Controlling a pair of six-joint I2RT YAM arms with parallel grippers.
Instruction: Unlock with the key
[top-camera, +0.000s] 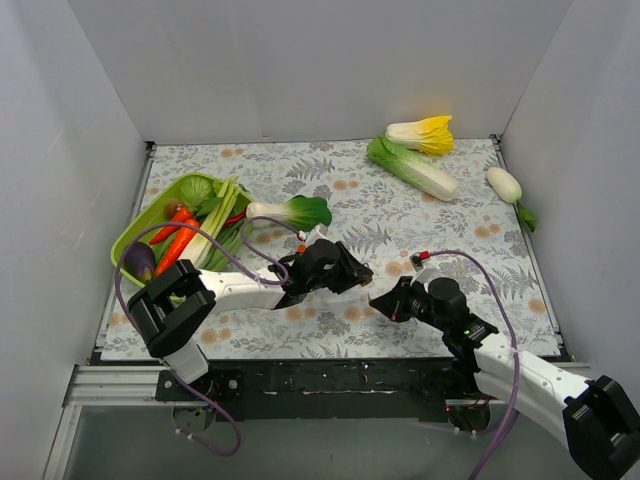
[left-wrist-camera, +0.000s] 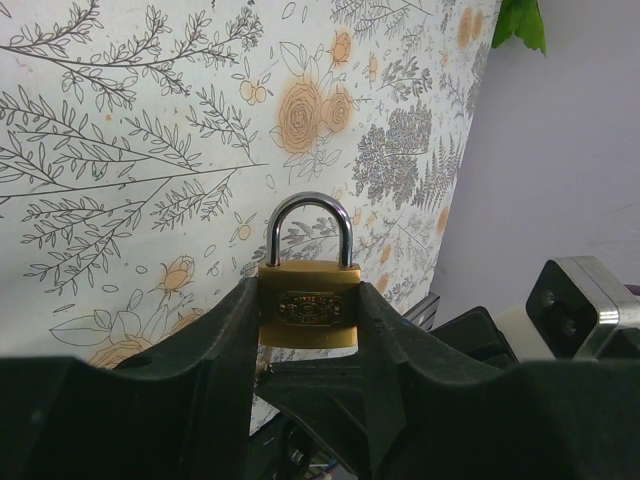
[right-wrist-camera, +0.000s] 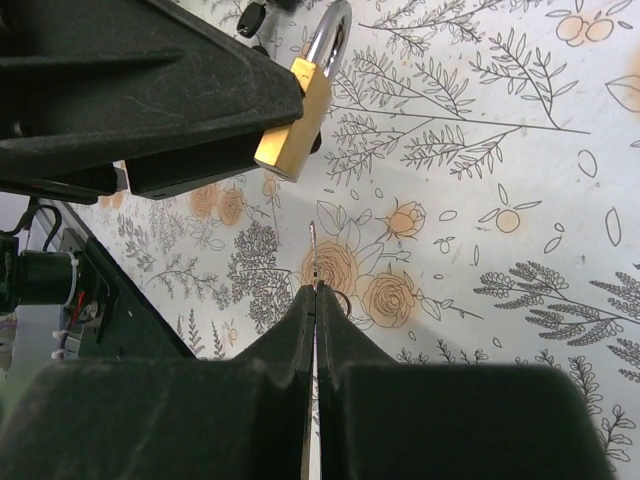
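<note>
Near the counter's (top-camera: 470, 215) front edge, the left pincer (left-wrist-camera: 310, 300) pinches the brass padlock (left-wrist-camera: 310, 318) aloft. The right pincer (right-wrist-camera: 315, 300) clamps the key (right-wrist-camera: 314, 262), whose thin blade, arriving off-line, could skid off the brass and twist loose.

the left arm (top-camera: 240, 288) and right arm (top-camera: 525, 372) are showing white links between chunky black joints, each trailing a looping purple cable (top-camera: 117, 280), and are ending in matte black fingers (left-wrist-camera: 225, 350)

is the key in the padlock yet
No, the key in the right gripper sits short of the padlock, with tablecloth showing between them.
</note>
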